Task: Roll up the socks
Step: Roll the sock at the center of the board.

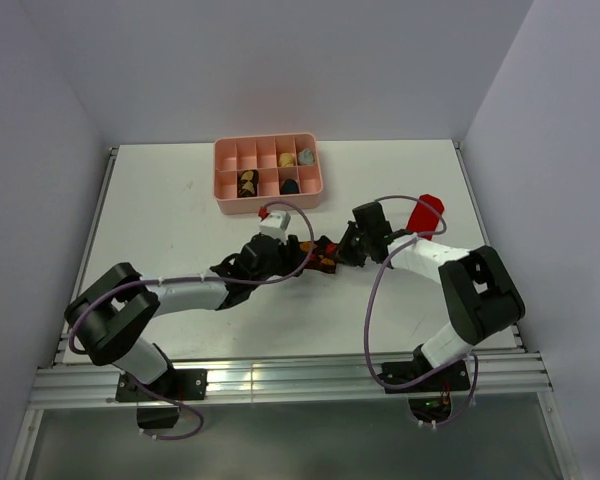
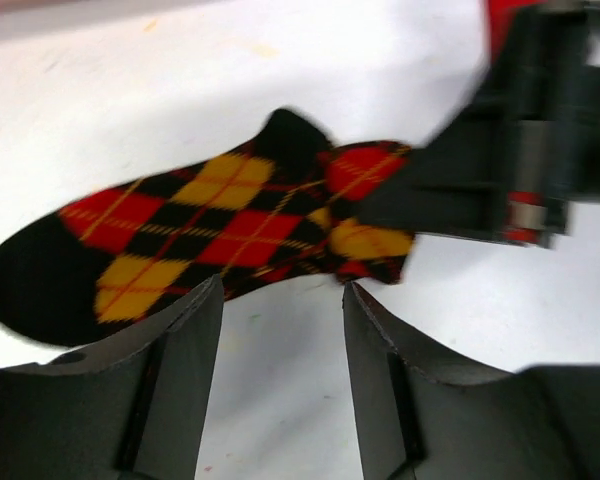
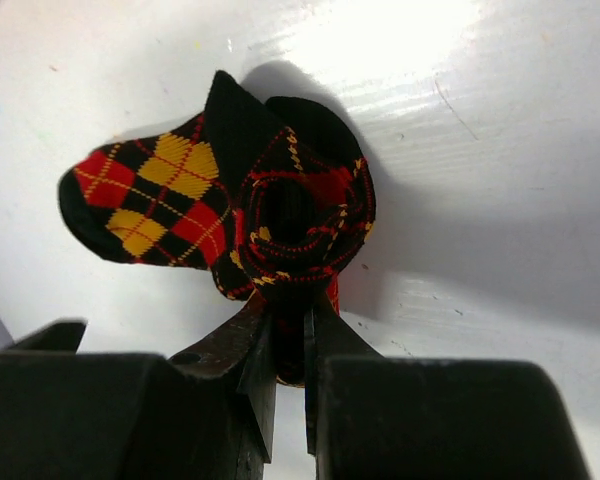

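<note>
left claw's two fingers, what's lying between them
Only bare table lies between the left claw's fingers, as the left wrist view shows. The argyle sock sits just past their tips.

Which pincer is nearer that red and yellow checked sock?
Right. The right pincer is clamped on the sock's rolled-up end. The left pincer stands open at the edge of the flat part, with nothing between its jaws.
</note>
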Robot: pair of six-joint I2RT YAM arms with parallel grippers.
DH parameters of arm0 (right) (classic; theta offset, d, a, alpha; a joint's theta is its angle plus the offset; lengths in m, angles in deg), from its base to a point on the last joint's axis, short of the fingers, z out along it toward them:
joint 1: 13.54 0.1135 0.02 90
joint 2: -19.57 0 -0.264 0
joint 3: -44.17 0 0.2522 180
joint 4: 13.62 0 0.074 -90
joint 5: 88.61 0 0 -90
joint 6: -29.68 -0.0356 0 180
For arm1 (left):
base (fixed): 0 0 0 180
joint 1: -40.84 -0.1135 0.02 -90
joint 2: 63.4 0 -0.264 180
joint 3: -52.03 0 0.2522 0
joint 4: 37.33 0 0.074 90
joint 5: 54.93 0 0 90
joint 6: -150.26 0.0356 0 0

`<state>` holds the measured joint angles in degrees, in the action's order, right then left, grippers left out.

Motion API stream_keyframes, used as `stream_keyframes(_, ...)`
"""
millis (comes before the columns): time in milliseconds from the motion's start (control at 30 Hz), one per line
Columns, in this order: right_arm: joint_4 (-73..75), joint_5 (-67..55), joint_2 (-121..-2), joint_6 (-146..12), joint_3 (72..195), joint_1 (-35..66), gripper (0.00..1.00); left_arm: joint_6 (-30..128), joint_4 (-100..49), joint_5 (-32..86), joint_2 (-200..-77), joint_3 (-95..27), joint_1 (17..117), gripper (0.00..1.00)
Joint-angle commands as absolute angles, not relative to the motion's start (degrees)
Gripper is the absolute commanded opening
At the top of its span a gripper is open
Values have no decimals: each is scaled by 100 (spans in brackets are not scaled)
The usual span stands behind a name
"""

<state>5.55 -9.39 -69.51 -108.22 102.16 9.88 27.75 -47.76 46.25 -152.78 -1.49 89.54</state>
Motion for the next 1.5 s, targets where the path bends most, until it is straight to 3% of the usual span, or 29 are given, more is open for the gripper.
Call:
stream_keyframes(0, 1076, -714, -7113, -10708, 10583, 1098, 0, 3475, -5529, 4764, -15155, -233, 9233, 57)
stream_keyframes(233, 1622, -608, -7412, -10892, 10917, 1168, 0, 4452, -5943, 4851, -15717, -531, 9822, 66)
stream_keyframes(767, 1965, -503, -7403, -10998, 11058, 1177, 0, 5349, -5303, 5370, -16991, -1604, 10394, 62)
stream_keyframes(1067, 1886, -608, -7342, -11086, 11023, 1168, 0, 5094, -4819, 5598, -17361, -1876, 10429, 48)
stream_keyframes(1167, 1833, -661, -7306, -11121, 11005, 1168, 0, 5033, -4765, 5616, -17396, -1886, 10429, 34)
stream_keyframes(1200, 1816, -661, -7289, -11130, 11014, 1168, 0, 5024, -4757, 5607, -17396, -1877, 10438, 24)
stream_keyframes(1333, 1693, -766, -7201, -11191, 10961, 1168, 0, 4980, -4634, 5572, -17475, -1929, 10429, 1)
stream_keyframes(1433, 1552, -871, -7113, -11270, 10900, 1160, 2, 4919, -4704, 5441, -17441, -1842, 10429, 1)
stream_keyframes(1467, 1508, -889, -7087, -11297, 10873, 1151, 9, 4901, -4739, 5414, -17414, -1807, 10429, 1)
